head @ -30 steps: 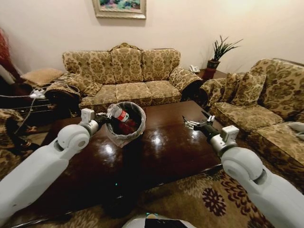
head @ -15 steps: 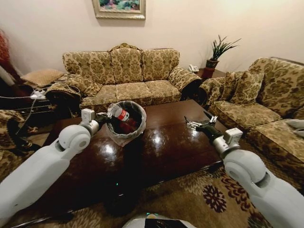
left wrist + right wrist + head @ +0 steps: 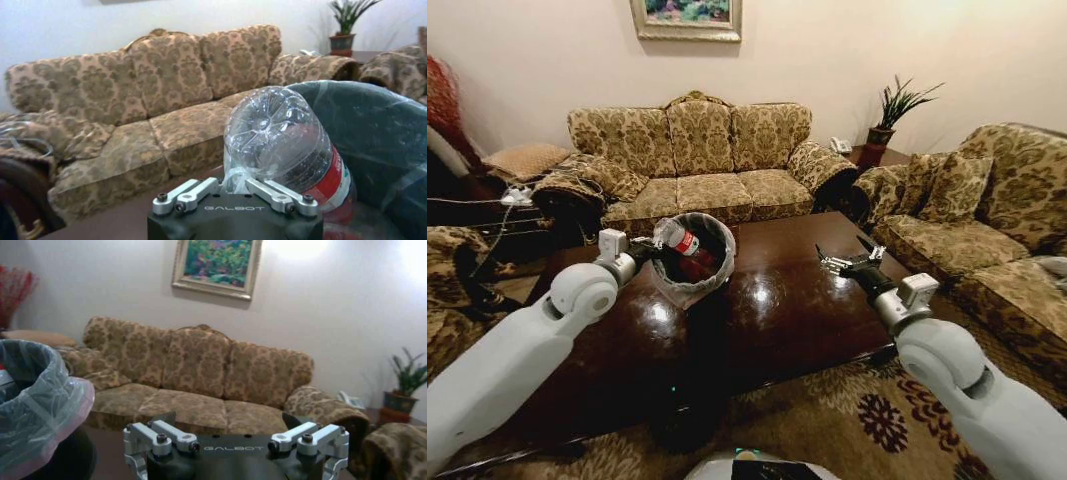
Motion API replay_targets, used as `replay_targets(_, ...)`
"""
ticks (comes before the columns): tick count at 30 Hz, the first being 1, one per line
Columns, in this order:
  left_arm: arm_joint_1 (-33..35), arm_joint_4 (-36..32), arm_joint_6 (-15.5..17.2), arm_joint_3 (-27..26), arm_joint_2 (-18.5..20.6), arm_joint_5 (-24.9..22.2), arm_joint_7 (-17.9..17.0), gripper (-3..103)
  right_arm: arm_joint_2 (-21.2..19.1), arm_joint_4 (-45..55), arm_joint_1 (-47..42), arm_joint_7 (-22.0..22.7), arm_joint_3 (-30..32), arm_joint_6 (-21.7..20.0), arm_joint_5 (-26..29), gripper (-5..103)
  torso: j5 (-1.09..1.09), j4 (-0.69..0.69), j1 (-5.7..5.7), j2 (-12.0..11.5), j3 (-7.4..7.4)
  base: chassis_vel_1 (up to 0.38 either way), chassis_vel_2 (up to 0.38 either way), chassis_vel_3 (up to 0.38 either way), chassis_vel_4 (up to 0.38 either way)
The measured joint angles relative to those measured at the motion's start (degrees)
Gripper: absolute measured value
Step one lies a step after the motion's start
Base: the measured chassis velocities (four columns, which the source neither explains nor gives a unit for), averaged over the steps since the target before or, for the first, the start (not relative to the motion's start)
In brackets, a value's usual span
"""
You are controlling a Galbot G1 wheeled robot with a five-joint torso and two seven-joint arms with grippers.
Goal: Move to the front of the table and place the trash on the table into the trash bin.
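Note:
My left gripper (image 3: pixel 649 249) is shut on the rim of the trash bin, and the trash, a clear bottle (image 3: pixel 677 240) with a red label, lies tilted inside it. The bin hangs from my left gripper at the dark glossy table (image 3: pixel 787 320) and has a whitish plastic liner. In the left wrist view the bottle (image 3: pixel 283 145) leans beyond my fingers, its base towards the camera, with the inside of the trash bin (image 3: pixel 380 145) right behind it. My right gripper (image 3: pixel 842 260) hovers open above the table's right part, nothing between its fingers; it shows open (image 3: pixel 233 442) in the right wrist view, the bin (image 3: pixel 33 405) off to one side.
A patterned sofa (image 3: pixel 697 160) stands behind the table, another sofa (image 3: pixel 977 220) to the right. A potted plant (image 3: pixel 882 125) sits on a corner stand. A patterned rug (image 3: pixel 857 420) lies under the table's near edge. Cables and dark furniture (image 3: pixel 487 215) crowd the left.
The whole head picture has shifted slightly, so the camera moved. My left gripper stays on the rim of the bin with the bottle in it. My right gripper has drifted a little to the right.

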Motion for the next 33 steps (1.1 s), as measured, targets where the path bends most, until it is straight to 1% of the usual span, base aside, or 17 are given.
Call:
replay_targets(2, 0.0, 0.0, 0.0, 0.0, 0.0, 0.0, -0.1, 1, 0.1, 0.3, -0.2, 0.0, 0.2, -0.3, 0.1, 100, 0.0, -0.03, 0.0, 0.0, 0.0, 0.077, 0.039, 0.036, 0.077)
replay_targets(3, 0.0, 0.0, 0.0, 0.0, 0.0, 0.0, -0.1, 1, 0.1, 0.4, -0.3, -0.1, 0.3, -0.3, 0.1, 100, 0.0, -0.01, 0.0, 0.0, -0.01, 0.088, 0.038, 0.049, 0.079)
replay_targets(10, 0.1, -0.1, -0.2, 0.1, 0.0, -0.1, -0.6, 1, 0.1, 0.7, -0.6, -0.1, 0.3, -0.3, 0.1, 100, 0.01, -0.01, -0.12, -0.3, -0.1, 0.141, 0.022, 0.025, 0.162)
replay_targets(14, 0.3, -0.1, -1.1, 0.2, 0.0, -0.1, -0.8, 1, 0.1, 1.0, -0.9, -0.1, 0.3, -0.4, 0.1, 100, 0.01, 0.04, -0.15, -0.3, -0.12, 0.242, -0.065, -0.044, 0.275)
replay_targets(15, 0.3, -0.1, -1.4, 0.2, 0.0, -0.1, -0.8, 1, 0.1, 1.2, -1.0, -0.1, 0.4, -0.4, 0.0, 100, -0.02, 0.06, -0.17, -0.3, -0.12, 0.253, -0.095, -0.069, 0.262)
replay_targets(16, 0.4, -0.2, -2.0, 0.3, 0.0, -0.1, -0.8, 1, 0.1, 1.4, -1.3, -0.1, 0.6, -0.4, 0.0, 100, -0.01, 0.06, -0.19, -0.3, -0.14, 0.279, -0.121, -0.142, 0.262)
replay_targets(18, 0.4, -0.3, -2.4, 0.4, 0.0, -0.1, -0.8, 1, 0.1, 1.5, -1.4, -0.2, 0.7, -0.4, -0.1, 100, 0.01, 0.06, -0.2, -0.3, -0.14, 0.279, -0.205, -0.242, 0.249)
replay_targets(20, 0.4, -0.4, -2.7, 0.5, 0.1, -0.1, -0.7, 1, 0.1, 1.6, -1.7, -0.2, 0.8, -0.4, -0.2, 100, 0.01, -0.05, -0.19, -0.3, -0.14, 0.281, -0.253, -0.27, 0.28)
replay_targets(22, 0.5, -0.6, -2.7, 0.5, 0.1, -0.1, -0.7, 1, 0.1, 1.7, -1.8, -0.2, 0.8, -0.4, -0.2, 100, 0.02, -0.06, -0.19, -0.3, -0.14, 0.263, -0.328, -0.306, 0.277)
replay_targets(26, 0.7, -0.9, -2.8, 0.5, 0.1, -0.1, -0.7, 1, 0.1, 1.9, -1.9, -0.2, 0.9, -0.4, -0.2, 100, 0.01, -0.05, -0.19, -0.3, -0.14, 0.282, -0.345, -0.311, 0.318)
replay_targets(27, 0.7, -1.0, -2.9, 0.5, 0.1, -0.1, -0.8, 1, 0.1, 1.9, -2.0, -0.2, 0.9, -0.4, -0.3, 100, 0.04, -0.02, -0.19, -0.3, -0.14, 0.307, -0.333, -0.305, 0.347)
replay_targets(31, 1.0, -1.3, -3.0, 0.5, 0.1, -0.1, -0.9, 1, 0.1, 2.4, -2.9, -0.2, 1.1, -0.4, -0.5, 100, -0.02, 0.02, -0.2, -0.3, -0.13, 0.309, -0.335, -0.282, 0.339)
replay_targets(33, 1.0, -1.6, -3.1, 0.6, 0.0, -0.2, -1.1, 1, 0.2, 2.7, -3.9, -0.3, 1.5, -0.3, -0.7, 100, 0.05, 0.01, -0.21, -0.3, -0.14, 0.32, -0.3, -0.297, 0.317)
